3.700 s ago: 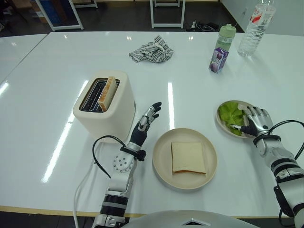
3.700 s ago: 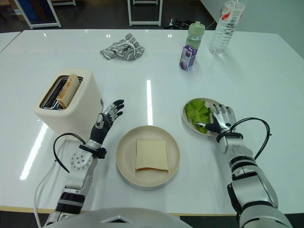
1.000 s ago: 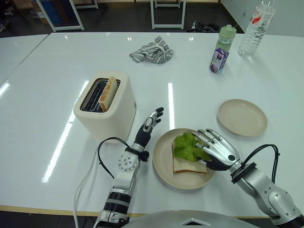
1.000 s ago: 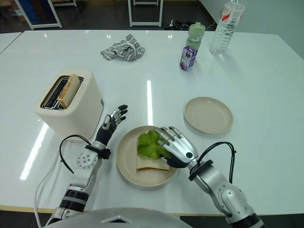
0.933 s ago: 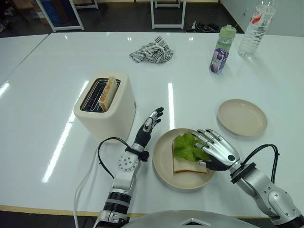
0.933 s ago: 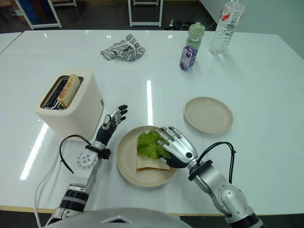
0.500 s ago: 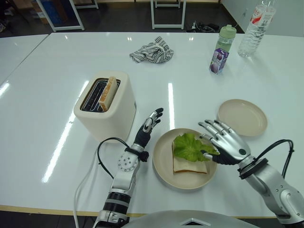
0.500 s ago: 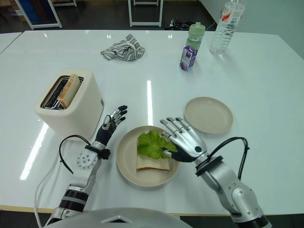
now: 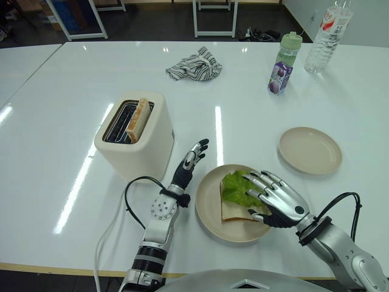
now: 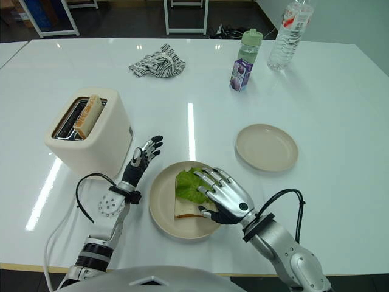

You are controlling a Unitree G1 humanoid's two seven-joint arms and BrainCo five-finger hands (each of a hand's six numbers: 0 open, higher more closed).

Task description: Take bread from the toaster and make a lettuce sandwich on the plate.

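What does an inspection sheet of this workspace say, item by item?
Surface: white glossy table.
Job's things: toaster holding one slice upright; plate with bread and lettuce on top.
Clutter: striped cloth, purple carton, green bottle, water bottle, empty small plate.
Hands: left hand open beside plate; right hand open, spread over lettuce.
Cables: black cable at left wrist, second black cable at right wrist; white cord from toaster.
Surroundings: metal frames behind table.

Striped cloth [image 9: 194, 64], purple carton [image 9: 279, 78], green bottle [image 9: 289, 47], water bottle [image 9: 328, 30]
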